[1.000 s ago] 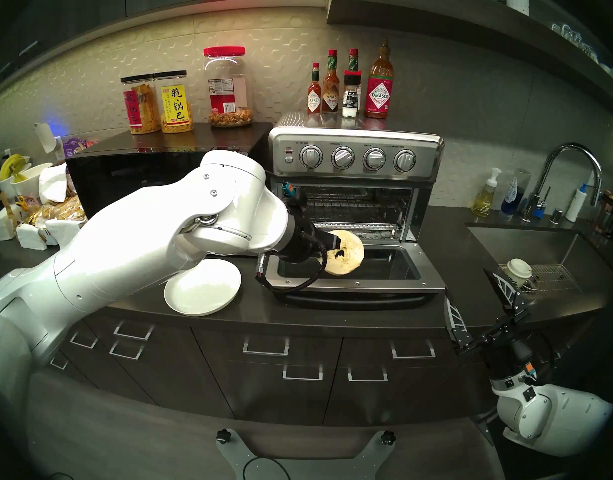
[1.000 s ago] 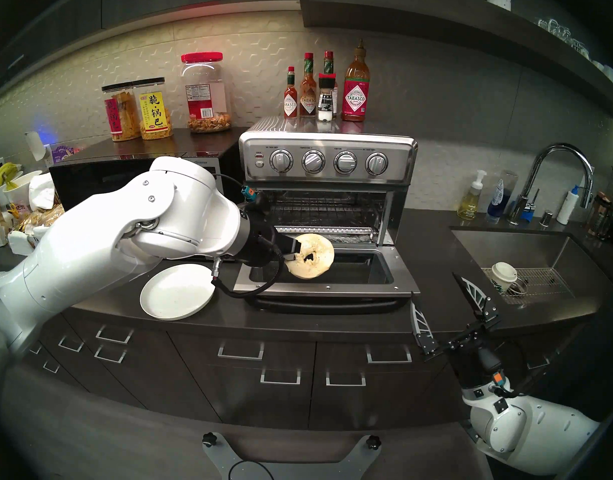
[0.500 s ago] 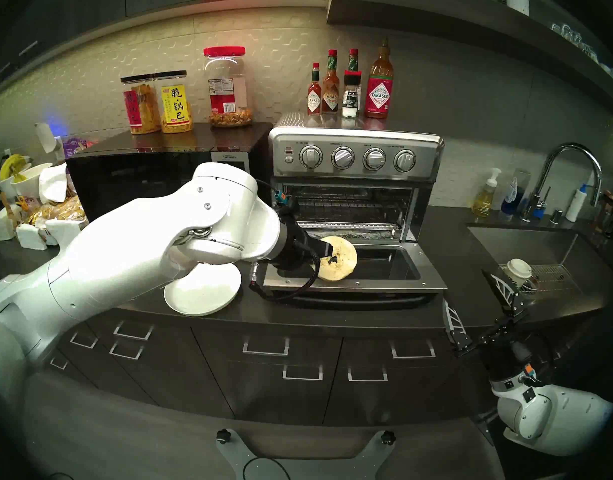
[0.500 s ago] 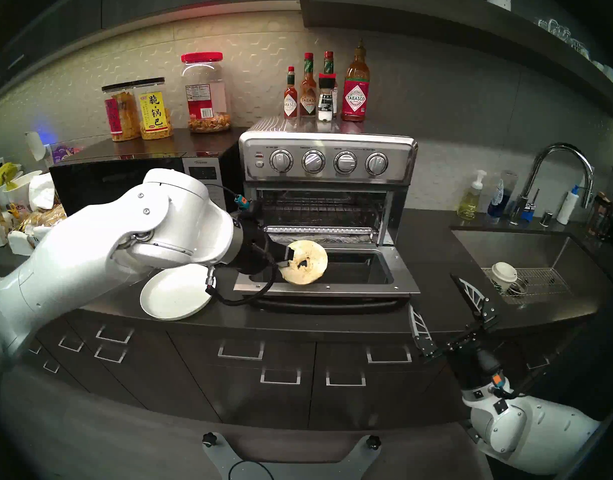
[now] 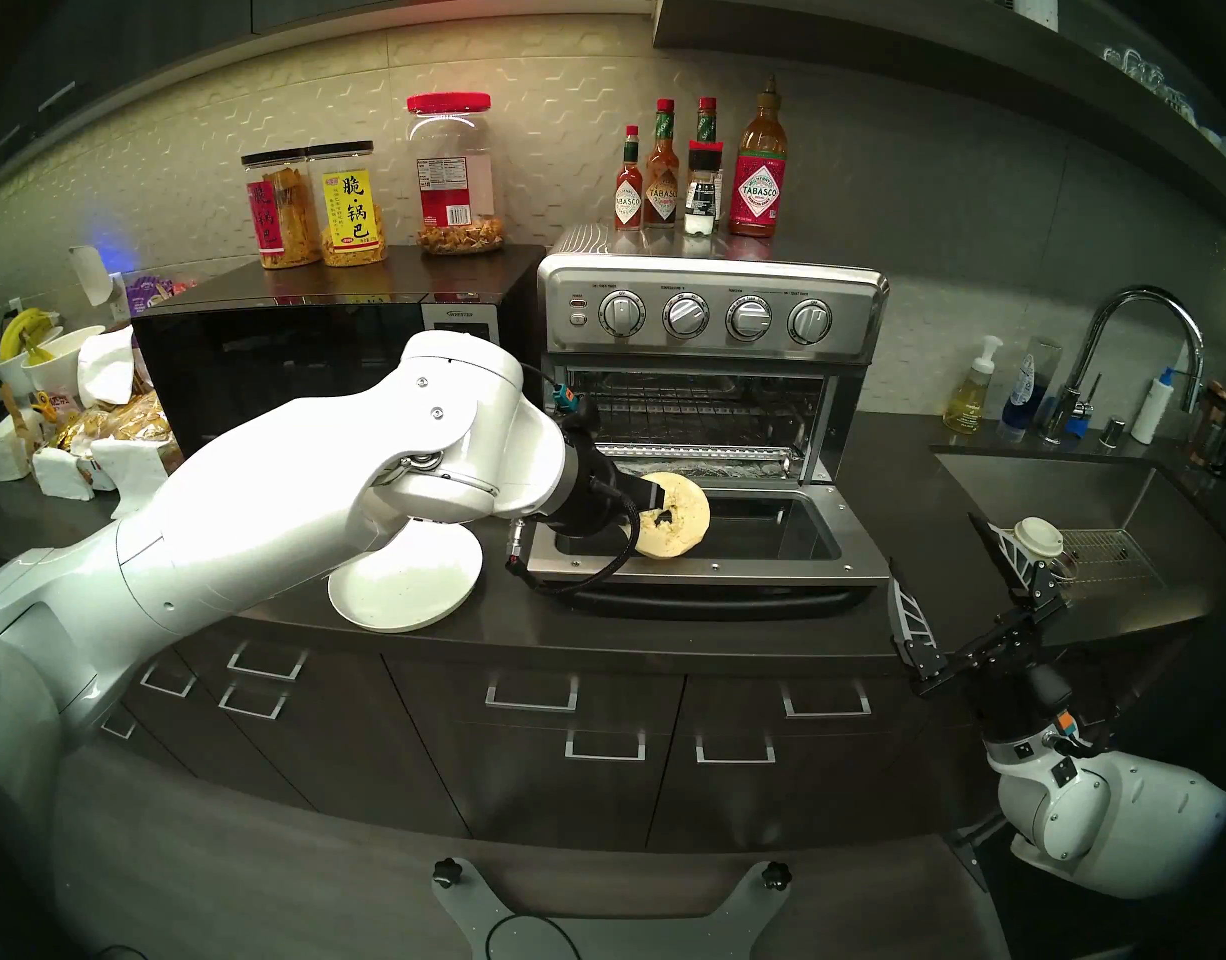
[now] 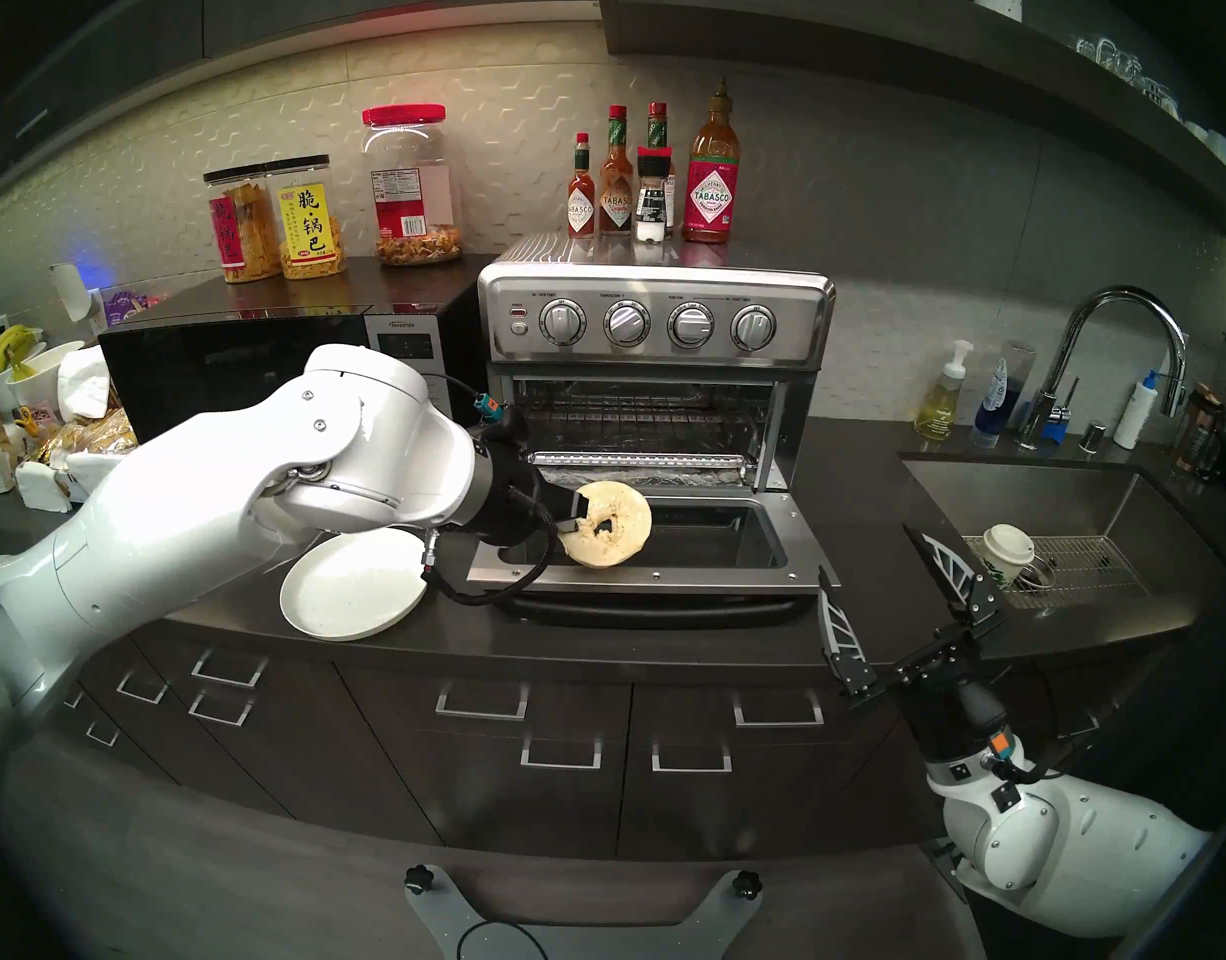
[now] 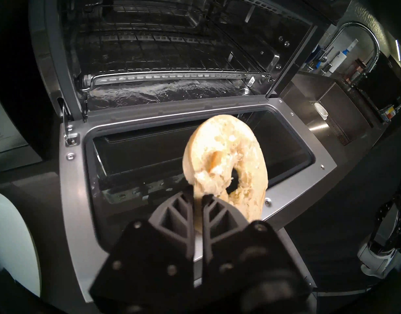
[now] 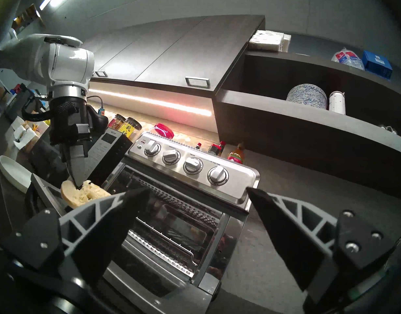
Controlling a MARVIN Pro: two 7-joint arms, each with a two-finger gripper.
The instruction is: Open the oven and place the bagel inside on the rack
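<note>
The stainless oven [image 5: 707,314] stands with its glass door [image 5: 866,564] dropped flat. Its wire rack [image 5: 700,422] [image 7: 172,66] spans the cavity with nothing on it. My left gripper [image 5: 658,505] [image 6: 581,515] [image 7: 198,193] is shut on the near edge of the pale bagel [image 5: 690,508] [image 6: 631,515] [image 7: 217,143]. The bagel [image 8: 81,193] hangs tilted above the left part of the door, in front of the cavity. My right gripper [image 5: 932,543] [image 6: 865,550] [image 8: 197,190] is open and holds nothing, right of the door's front corner.
A white plate [image 5: 402,591] lies on the counter left of the door, under my left wrist. A black microwave [image 5: 270,356] stands left of the oven. Sauce bottles [image 5: 693,176] stand on top of the oven. A sink [image 5: 1081,487] holding a paper cup [image 5: 1039,543] lies to the right.
My left gripper drew the bagel slightly left and toward me from the cavity mouth, then held over the door. My right gripper rose a little.
</note>
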